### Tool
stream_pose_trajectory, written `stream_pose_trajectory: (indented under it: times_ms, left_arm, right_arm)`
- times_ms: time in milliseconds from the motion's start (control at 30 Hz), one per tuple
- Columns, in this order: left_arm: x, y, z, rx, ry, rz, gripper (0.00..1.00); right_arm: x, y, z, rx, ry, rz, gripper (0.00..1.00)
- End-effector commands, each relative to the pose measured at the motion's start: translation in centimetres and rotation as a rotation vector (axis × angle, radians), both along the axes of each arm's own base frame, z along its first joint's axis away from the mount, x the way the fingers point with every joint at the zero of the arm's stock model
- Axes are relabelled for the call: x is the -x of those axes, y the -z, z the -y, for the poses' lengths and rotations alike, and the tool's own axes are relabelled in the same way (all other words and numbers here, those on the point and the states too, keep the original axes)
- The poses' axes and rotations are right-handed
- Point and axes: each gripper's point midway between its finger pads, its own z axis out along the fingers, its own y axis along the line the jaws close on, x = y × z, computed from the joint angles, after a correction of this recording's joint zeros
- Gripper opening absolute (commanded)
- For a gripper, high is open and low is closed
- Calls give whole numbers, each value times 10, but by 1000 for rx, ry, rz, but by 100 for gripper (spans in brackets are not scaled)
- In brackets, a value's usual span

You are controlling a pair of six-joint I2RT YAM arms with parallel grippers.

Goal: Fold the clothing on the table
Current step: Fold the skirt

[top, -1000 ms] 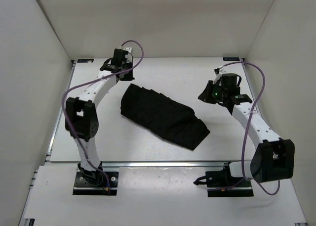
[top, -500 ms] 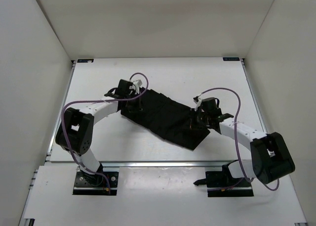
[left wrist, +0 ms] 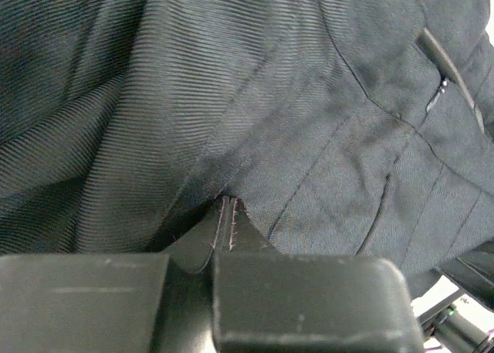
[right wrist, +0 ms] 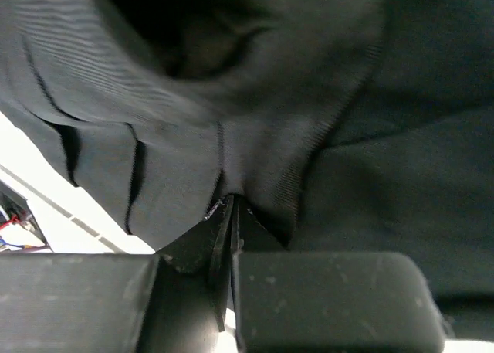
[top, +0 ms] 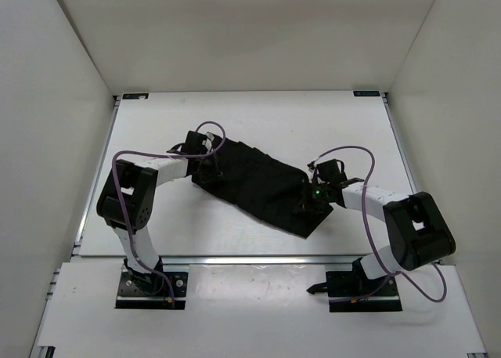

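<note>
The clothing (top: 258, 184), floppy black fabric with a fine ribbed weave and stitched seams, sprawls diagonally across the middle of the flat white table (top: 313, 115). The left gripper (top: 205, 168) has its fingers clamped on a raised fold at the far-left end. The right gripper (top: 311, 201) pinches the pleated near-right end.

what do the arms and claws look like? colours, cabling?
The left arm and right arm have white links, black joint housings and a looped purple cable each. A green light glows at the right wrist. The left claw and right claw are black, blocky.
</note>
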Motion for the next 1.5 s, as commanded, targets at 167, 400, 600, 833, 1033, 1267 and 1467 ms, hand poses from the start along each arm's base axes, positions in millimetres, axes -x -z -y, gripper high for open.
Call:
stream_pose_trajectory:
  times_ms: [167,400,600,833,1033,1267,1467]
  left_arm:
    - [-1,6,-11,-109,-110,-10,0]
    - [29,8,-14,-130,-143,-47,0]
    - [64,5,-5,-114,-105,-77,0]
    - [84,-11,3,-94,-82,-41,0]
    - [44,-64,-15,-62,-97,113,0]
    - [28,-101,-39,-165,-84,252,0]
    - [35,-68,-38,-203,-28,194,0]
  right_arm:
    - [-27,-7,44,96,95,28,0]
    - [-52,-4,56,159,53,36,0]
    - [-96,-15,68,203,50,110,0]
    - [-148,-48,74,234,29,203,0]
    - [-159,-111,76,203,74,330,8]
    - [-98,-94,77,132,113,259,73]
    - [-37,-55,71,104,141,159,84]
